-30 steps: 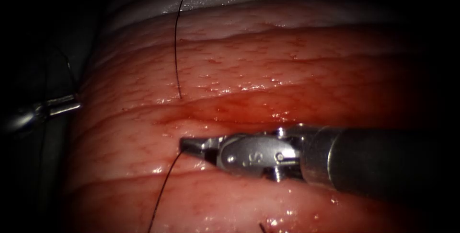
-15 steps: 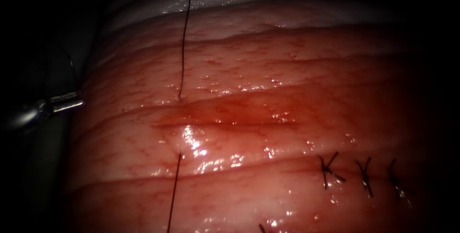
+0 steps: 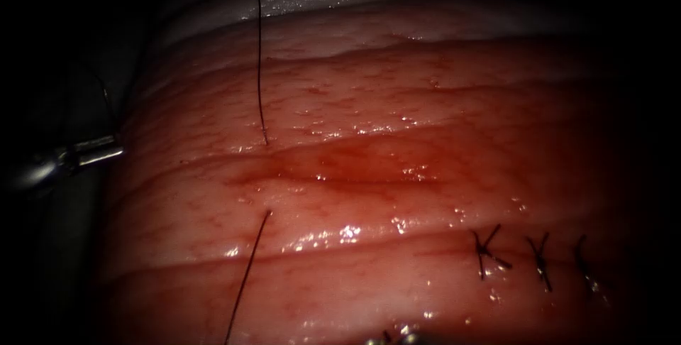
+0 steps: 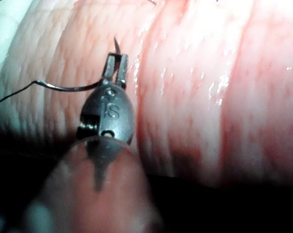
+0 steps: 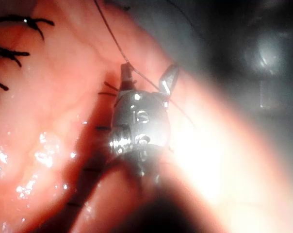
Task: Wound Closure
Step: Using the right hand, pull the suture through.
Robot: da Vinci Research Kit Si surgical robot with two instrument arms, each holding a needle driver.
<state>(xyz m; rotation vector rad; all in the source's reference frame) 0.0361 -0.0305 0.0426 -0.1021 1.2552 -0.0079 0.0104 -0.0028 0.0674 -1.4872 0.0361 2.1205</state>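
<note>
The left pincer (image 4: pixel 116 60) is sitting just off the left edge of the tissue (image 3: pixel 425 103), clenched, and appears to be gripping the needle (image 4: pixel 64 88) close to its point: a short dark tip is poking out past the jaws, while the rest of the curve is sweeping away to one side of the tool, lying across the jaws, not along them. The needle is clear of the tissue, not in it. The thread (image 3: pixel 261 68) is running in 2 strands at the left end of the cut (image 3: pixel 340 173), 1 entering the surface on the far side and 1 leaving on the near side, so it is bridging the cut there. 3 tied stitches (image 3: pixel 489 251) are lying well to the right. The right pincer (image 5: pixel 147 77) is hovering at the near edge of the tissue with its jaws spread and grasping nothing, though a strand of thread is passing across the gap between them. Judging from this, the left arm is the one nearer the needle, and the right arm is nearer the near strand of thread.
</note>
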